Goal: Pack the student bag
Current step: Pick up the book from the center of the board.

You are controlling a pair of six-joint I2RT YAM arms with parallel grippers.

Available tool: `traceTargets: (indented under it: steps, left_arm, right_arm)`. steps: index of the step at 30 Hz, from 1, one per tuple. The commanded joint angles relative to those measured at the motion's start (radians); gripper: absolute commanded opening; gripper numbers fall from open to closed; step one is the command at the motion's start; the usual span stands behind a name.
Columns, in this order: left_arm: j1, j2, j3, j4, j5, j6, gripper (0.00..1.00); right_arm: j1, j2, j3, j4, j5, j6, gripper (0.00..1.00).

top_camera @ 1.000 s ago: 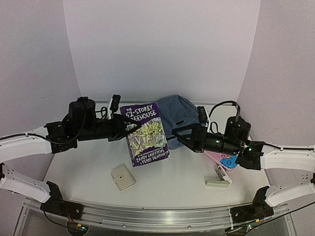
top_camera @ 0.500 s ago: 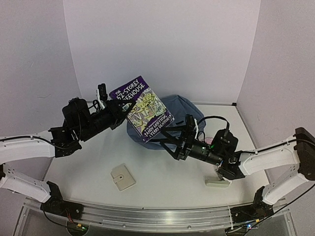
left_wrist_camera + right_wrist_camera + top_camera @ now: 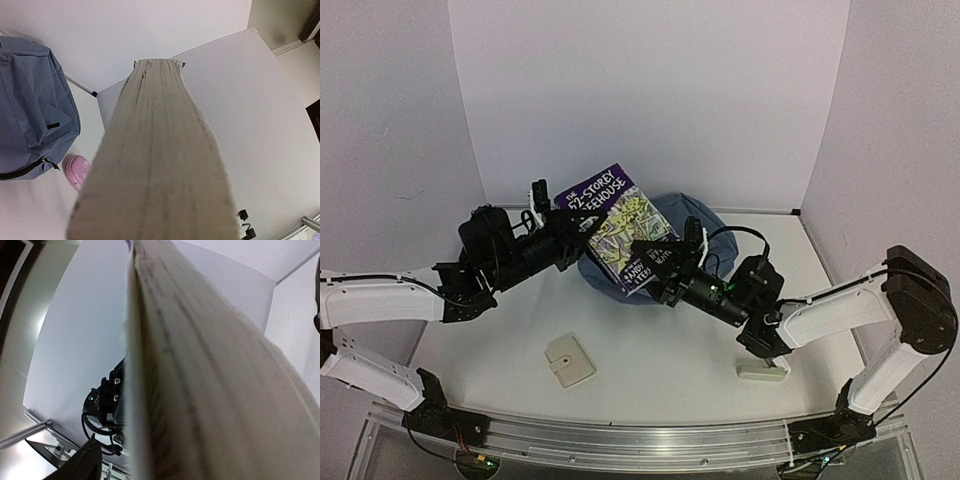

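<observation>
Left gripper (image 3: 572, 222) is clamped on the purple book (image 3: 610, 203), student bag (image 3: 700, 212) just below it. Right gripper (image 3: 660, 255) straddles the book's lower corner, can't tell if it's actually gripping.

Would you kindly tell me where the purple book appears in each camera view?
Top external: book, centre, held up before the backpack.
Left wrist: its page edge fills the middle.
Right wrist: its page edge sweeps diagonally across the right.
Shared landmark: the backpack, top external and left wrist only.
</observation>
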Motion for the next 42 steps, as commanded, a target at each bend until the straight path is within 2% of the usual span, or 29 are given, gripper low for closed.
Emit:
traceTargets:
  steps: [1,3,4,6,7,9,11,14,18,22,25,31,38,42]
  left_arm:
    - [-0.007,-0.013,0.012,0.094,0.067,-0.033,0.00]
    - [-0.007,-0.027,0.029,-0.007,0.069,-0.019,0.03]
    - [-0.007,-0.033,0.044,-0.070,0.070,-0.007,0.08]
    - [-0.005,-0.047,0.074,-0.188,0.087,0.024,0.29]
    - [-0.002,-0.053,0.083,-0.229,0.110,0.049,0.46]
    - [0.011,-0.066,0.116,-0.340,0.152,0.101,0.80]
    - [0.037,-0.080,0.157,-0.507,0.184,0.135,0.93]
    - [0.105,-0.115,0.173,-0.647,0.257,0.166,0.99]
    - [0.229,-0.160,0.161,-0.735,0.391,0.199,1.00]
    - [0.272,-0.149,0.211,-0.813,0.483,0.296,1.00]
    - [0.273,-0.120,0.261,-0.845,0.556,0.361,1.00]
    - [0.274,-0.116,0.300,-0.825,0.650,0.408,1.00]
    - [0.274,-0.083,0.316,-0.800,0.711,0.370,1.00]
    - [0.274,-0.050,0.307,-0.763,0.761,0.335,1.00]
  right_arm:
    - [0.003,0.021,0.043,0.089,0.038,-0.022,0.48]
    - [0.003,0.014,0.043,0.091,0.047,-0.028,0.29]
    - [0.003,0.008,0.041,0.091,0.051,-0.032,0.21]
    - [0.001,-0.005,0.034,0.086,0.055,-0.045,0.06]
    - [-0.004,-0.014,0.032,0.075,0.054,-0.054,0.02]
    - [-0.024,-0.036,0.026,0.041,0.039,-0.072,0.00]
    - [-0.069,-0.062,0.027,-0.020,-0.010,-0.093,0.00]
    - [-0.134,-0.116,0.092,-0.259,-0.090,-0.183,0.00]
    - [-0.193,-0.196,0.184,-0.588,-0.160,-0.348,0.00]
    - [-0.245,-0.222,0.270,-0.783,-0.313,-0.430,0.00]
    - [-0.262,-0.228,0.294,-0.796,-0.470,-0.432,0.00]
    - [-0.263,-0.211,0.331,-0.811,-0.669,-0.389,0.00]
    - [-0.261,-0.210,0.326,-0.809,-0.803,-0.396,0.00]
    - [-0.259,-0.207,0.320,-0.809,-0.830,-0.404,0.00]
